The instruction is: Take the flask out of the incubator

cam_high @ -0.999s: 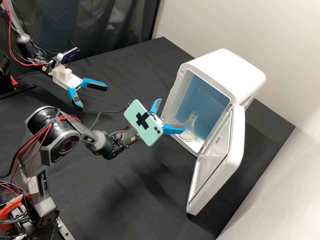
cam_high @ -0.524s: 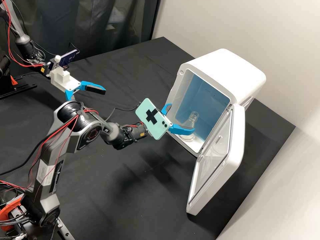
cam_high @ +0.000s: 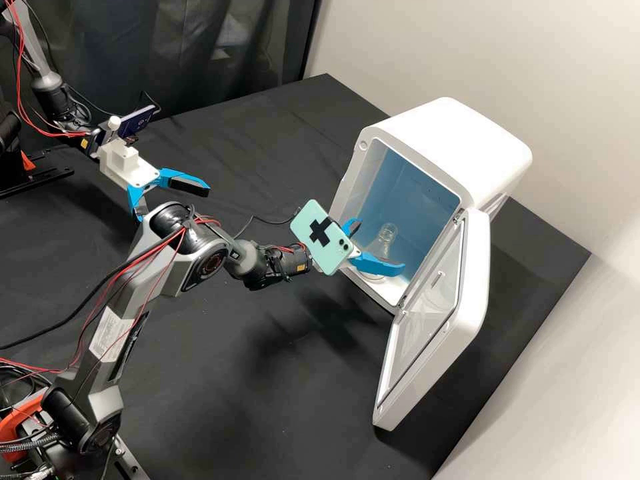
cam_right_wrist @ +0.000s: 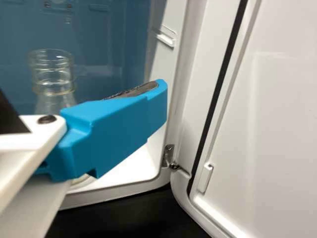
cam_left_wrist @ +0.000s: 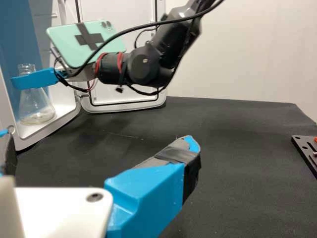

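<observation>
A clear glass flask (cam_high: 385, 237) stands upright on the floor of the white incubator (cam_high: 453, 143), whose inside is blue and whose door (cam_high: 443, 307) hangs open. My right gripper (cam_high: 369, 248), which carries a mint green phone (cam_high: 321, 237), is open and reaches into the incubator's mouth. One blue finger (cam_high: 381, 266) is in front of the flask and the other is behind it. In the right wrist view the flask (cam_right_wrist: 51, 79) stands just beyond my finger (cam_right_wrist: 111, 130). My left gripper (cam_high: 164, 191) hangs open over the bench at the back left, holding nothing.
The open door stands to the near right of the incubator's mouth, close to the right gripper. The left wrist view looks across the black bench (cam_left_wrist: 237, 144) at the right arm (cam_left_wrist: 148, 54) and the flask (cam_left_wrist: 33, 101).
The right arm has stretched toward the incubator, and its open gripper went from the opening to either side of the flask. The left gripper drifted slightly and stays open.
</observation>
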Controlling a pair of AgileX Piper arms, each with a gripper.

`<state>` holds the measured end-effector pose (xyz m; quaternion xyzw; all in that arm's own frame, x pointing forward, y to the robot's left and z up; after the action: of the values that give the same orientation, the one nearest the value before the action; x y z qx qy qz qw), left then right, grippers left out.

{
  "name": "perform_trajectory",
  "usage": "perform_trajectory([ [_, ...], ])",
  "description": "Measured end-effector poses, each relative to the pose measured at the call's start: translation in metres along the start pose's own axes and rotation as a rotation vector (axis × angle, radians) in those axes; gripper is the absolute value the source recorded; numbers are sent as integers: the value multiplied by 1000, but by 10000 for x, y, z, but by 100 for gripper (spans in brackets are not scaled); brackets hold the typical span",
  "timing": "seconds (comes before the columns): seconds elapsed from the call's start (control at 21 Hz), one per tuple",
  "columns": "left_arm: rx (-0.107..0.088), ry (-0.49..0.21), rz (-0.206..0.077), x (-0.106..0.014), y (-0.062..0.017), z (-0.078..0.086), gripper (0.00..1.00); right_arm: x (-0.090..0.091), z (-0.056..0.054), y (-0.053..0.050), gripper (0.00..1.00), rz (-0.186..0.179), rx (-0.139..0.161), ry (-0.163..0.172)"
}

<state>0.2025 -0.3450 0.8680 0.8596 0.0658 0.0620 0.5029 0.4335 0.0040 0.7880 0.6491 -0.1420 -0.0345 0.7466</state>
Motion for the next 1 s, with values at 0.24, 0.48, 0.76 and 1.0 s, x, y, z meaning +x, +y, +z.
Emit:
perform_trajectory([
  [0.24, -1, 1, -5, 4, -13, -5, 100, 203, -28, -71, 100, 23, -37, -25],
  [0.48, -4, 2, -9, 7, -23, -9, 100, 344, -125, -190, 100, 5, -64, -43],
  [0.76, -14, 22, -10, 6, -35, -44, 100, 485, -282, -423, 100, 0, -107, -62],
  [1.0, -26, 45, -1, 6, -30, -67, 100, 562, -302, -578, 100, -23, -154, -83],
])
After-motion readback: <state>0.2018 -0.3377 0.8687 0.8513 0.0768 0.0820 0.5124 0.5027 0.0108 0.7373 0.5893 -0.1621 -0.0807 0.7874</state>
